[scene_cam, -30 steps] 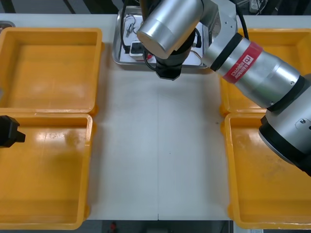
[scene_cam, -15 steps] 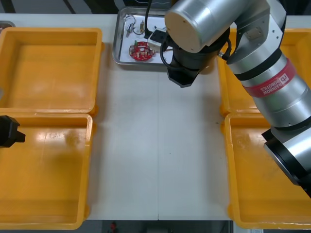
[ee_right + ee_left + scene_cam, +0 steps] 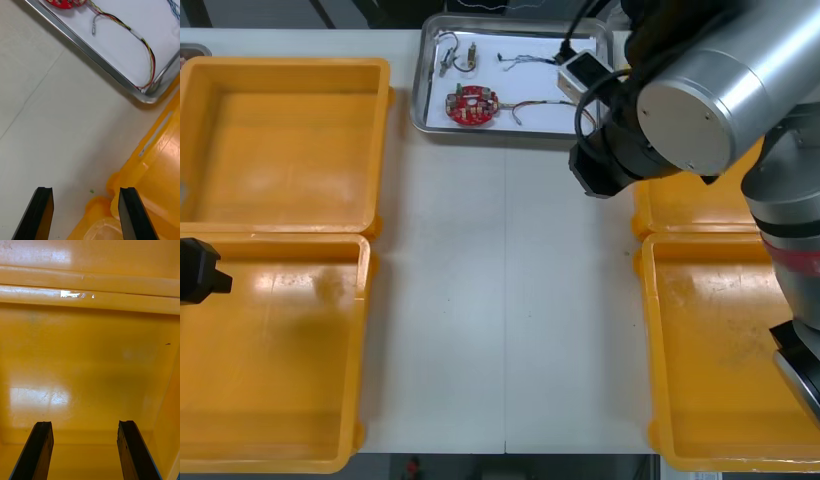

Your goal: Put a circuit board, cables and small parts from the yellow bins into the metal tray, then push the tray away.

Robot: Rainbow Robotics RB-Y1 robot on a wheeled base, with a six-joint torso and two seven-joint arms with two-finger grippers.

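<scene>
1. Right gripper (image 3: pixel 85 191): fingers spread wide, holding nothing, over bare table (image 3: pixel 500 300) beside the right yellow bins (image 3: pixel 720 400).
2. Just beyond, the metal tray (image 3: pixel 420 85), white inside, sits at the table's far edge with a round red circuit board (image 3: pixel 471 104), a red and yellow cable (image 3: pixel 119 21) and small metal parts (image 3: pixel 456 55).
3. Open table runs between the bins.
4. Left gripper (image 3: pixel 85 425): wide, empty, over a left bin.

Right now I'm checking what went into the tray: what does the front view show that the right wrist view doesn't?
The front view adds the small metal parts at the far left of the tray, and the left hand over a left bin. The right wrist view adds the open right hand above the table. Both share the tray, the red circuit board and the red and yellow cable.
</scene>
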